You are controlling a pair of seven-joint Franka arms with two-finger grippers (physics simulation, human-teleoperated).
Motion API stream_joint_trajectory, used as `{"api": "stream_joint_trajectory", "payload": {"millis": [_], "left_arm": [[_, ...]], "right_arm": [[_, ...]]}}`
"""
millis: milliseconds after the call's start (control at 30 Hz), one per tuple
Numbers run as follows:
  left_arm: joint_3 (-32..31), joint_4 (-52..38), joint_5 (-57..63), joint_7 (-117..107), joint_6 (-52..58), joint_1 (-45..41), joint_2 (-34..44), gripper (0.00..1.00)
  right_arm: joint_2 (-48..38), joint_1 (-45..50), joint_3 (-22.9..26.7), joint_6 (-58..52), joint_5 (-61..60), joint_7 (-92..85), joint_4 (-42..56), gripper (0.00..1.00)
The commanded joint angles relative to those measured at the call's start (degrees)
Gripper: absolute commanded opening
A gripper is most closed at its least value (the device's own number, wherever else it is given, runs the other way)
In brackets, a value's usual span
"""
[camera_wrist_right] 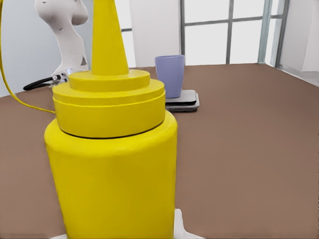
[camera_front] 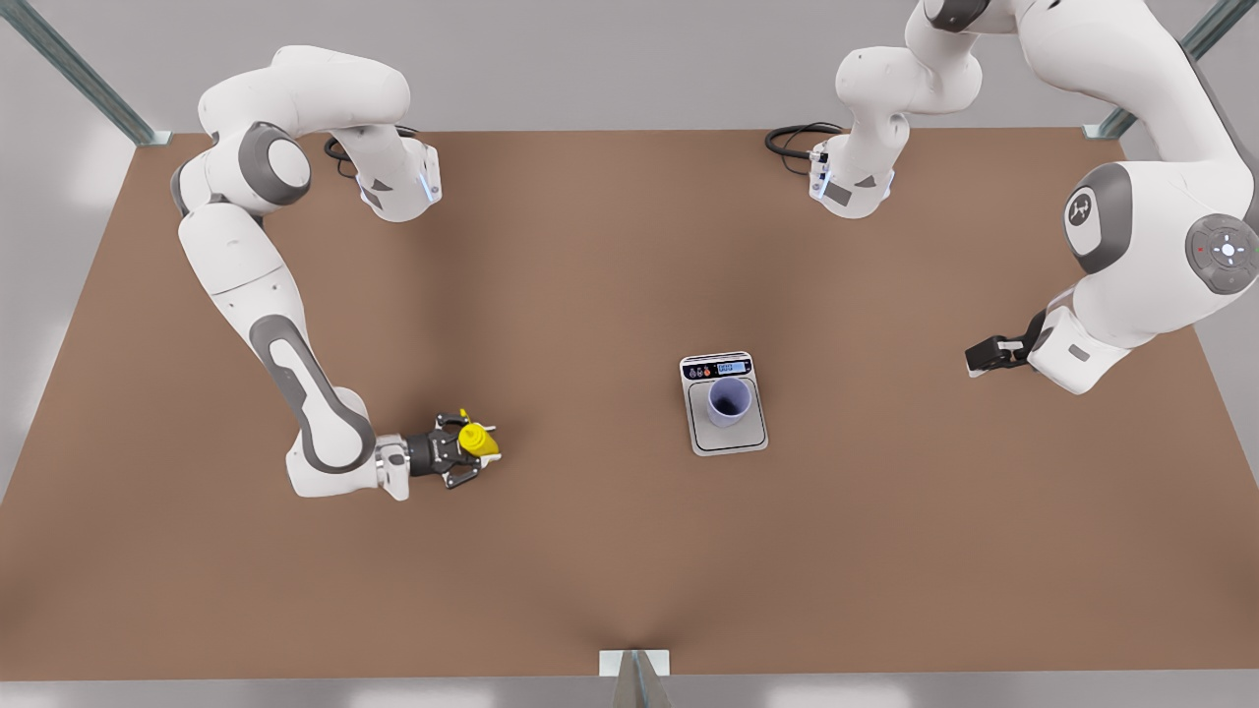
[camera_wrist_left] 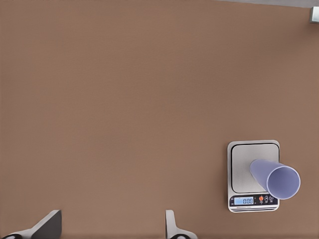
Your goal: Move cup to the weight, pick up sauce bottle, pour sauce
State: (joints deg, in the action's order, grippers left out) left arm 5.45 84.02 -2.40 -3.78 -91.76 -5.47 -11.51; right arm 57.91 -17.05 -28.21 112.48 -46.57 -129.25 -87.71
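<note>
Yellow sauce bottle point(camera_front: 479, 440) sits at the front view's left, between the fingers of the right gripper point(camera_front: 468, 448), which comes in low and sideways over the brown table point(camera_front: 590, 551); fingers look closed against the bottle body, though actual pad contact can't be confirmed from above; nozzle upright. Centre of table: the weight point(camera_front: 725, 403) with the cup point(camera_front: 730, 401) standing upright on its platform, display strip on the far side, so the cup step looks done; bottle and cup well apart. At the front view's right the left gripper point(camera_front: 984, 354) waits clear of everything, jaws apart as its wrist view shows two separated fingertips point(camera_wrist_left: 47, 225). Risks, as judgement: grip looks near the bottle's upper part, so the bottle could pivot or slip when lifted; squeezing a soft bottle hard could spurt sauce early; carrying it across, the low arm could clip the light cup and tip it off the scale; tilting short of the rim spills onto the platform. View differences: right wrist view shows the bottle's stepped cap and cone nozzle point(camera_wrist_right: 107, 40) close up, and the cup point(camera_wrist_right: 170, 75) on the scale point(camera_wrist_right: 183, 101) beyond in side profile, height readable; left wrist view gives the scale's lit blue display point(camera_wrist_left: 244, 200) and the cup's open mouth point(camera_wrist_left: 283, 183), empty inside; front view alone gives both arms' layout.
</note>
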Motion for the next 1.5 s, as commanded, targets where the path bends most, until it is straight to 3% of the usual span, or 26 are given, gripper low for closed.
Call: {"api": "stream_joint_trajectory", "payload": {"millis": [0,267,433,667,733,1167,1433,1467], "left_arm": [[0.0,0.0,0.0,0.0,0.0,-0.1,0.0,1.00],[-0.1,-0.8,0.0,-0.1,0.1,-0.1,-0.1,1.00],[-0.1,-0.8,0.0,-0.1,0.1,-0.1,-0.1,1.00],[-0.1,-0.8,0.0,-0.1,0.1,-0.1,-0.1,1.00],[-0.1,-0.9,0.0,-0.2,0.1,-0.1,-0.1,1.00],[-0.2,-2.4,0.0,-0.5,0.6,-0.1,-0.4,1.00],[0.0,-4.0,0.2,-0.7,0.8,-0.2,0.3,1.00],[0.1,-3.9,0.9,-0.8,0.8,-0.2,0.1,1.00]], "right_arm": [[0.0,0.0,0.0,0.0,0.0,0.0,0.0,0.56],[-0.2,0.0,-0.1,-0.8,-0.3,-1.3,0.3,0.56],[-0.2,0.0,-0.1,-0.8,-0.4,-1.2,0.3,0.79],[-0.2,0.0,-0.1,-1.0,-0.3,-1.0,0.3,0.79],[-0.3,-0.1,-0.1,-1.0,-0.3,-0.5,0.4,1.00],[-0.6,-1.8,0.5,-3.1,0.4,-0.4,0.3,1.00],[-2.0,-5.4,3.9,-9.8,7.6,0.5,-0.1,1.00],[-4.8,-4.8,7.4,-12.5,11.2,7.5,0.9,1.00]]}}
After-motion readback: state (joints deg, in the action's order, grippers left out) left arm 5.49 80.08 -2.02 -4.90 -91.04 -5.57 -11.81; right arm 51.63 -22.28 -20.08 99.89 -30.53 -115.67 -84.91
